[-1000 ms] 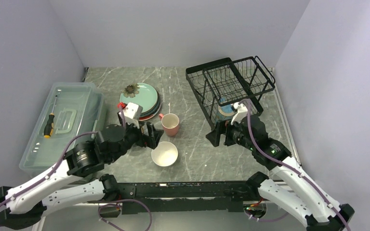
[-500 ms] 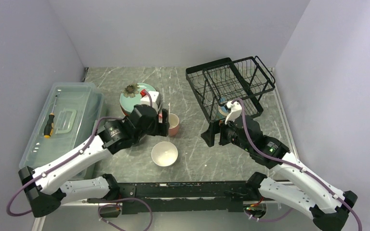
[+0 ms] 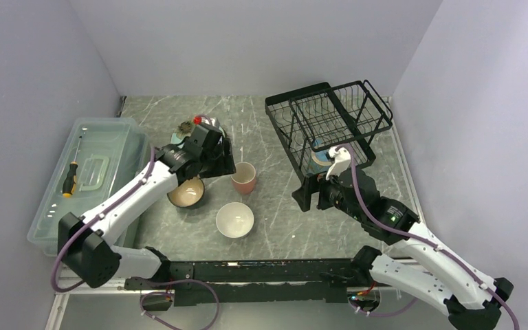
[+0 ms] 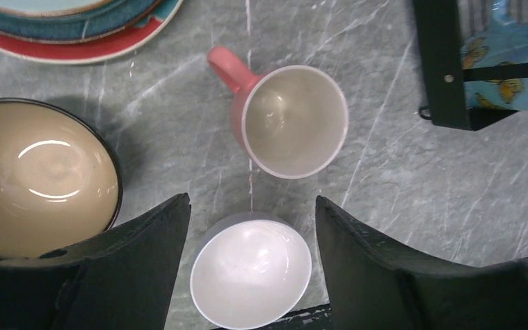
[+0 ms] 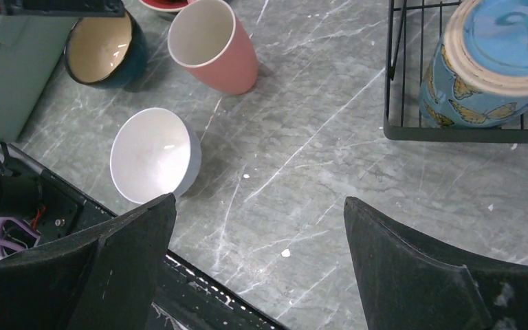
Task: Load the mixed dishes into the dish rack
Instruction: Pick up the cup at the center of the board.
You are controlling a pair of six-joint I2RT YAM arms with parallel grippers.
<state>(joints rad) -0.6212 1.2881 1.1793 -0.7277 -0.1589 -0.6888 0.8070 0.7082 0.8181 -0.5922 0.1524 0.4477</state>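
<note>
The pink mug (image 3: 244, 177) stands upright mid-table; in the left wrist view (image 4: 292, 120) it is ahead of the fingertips. The white bowl (image 3: 234, 219) and brown bowl (image 3: 186, 192) sit nearer the front. The stacked plates (image 3: 184, 129) are mostly hidden under my left arm; their edge shows in the left wrist view (image 4: 75, 31). My left gripper (image 3: 221, 163) is open and empty, high above the table, with the white bowl (image 4: 251, 278) seen between its fingers. My right gripper (image 3: 304, 196) is open and empty beside the black dish rack (image 3: 330, 124), which holds the blue mug (image 5: 491, 62).
A clear plastic box (image 3: 89, 175) with a screwdriver (image 3: 69, 180) stands at the left. The rack's front frame (image 5: 454, 132) is close to my right gripper. The table's front rail (image 5: 206, 289) runs below the white bowl (image 5: 152, 155).
My left arm has come down and turned near the plates and pink mug, uncovering the brown bowl. My right gripper has shifted only slightly near the rack.
</note>
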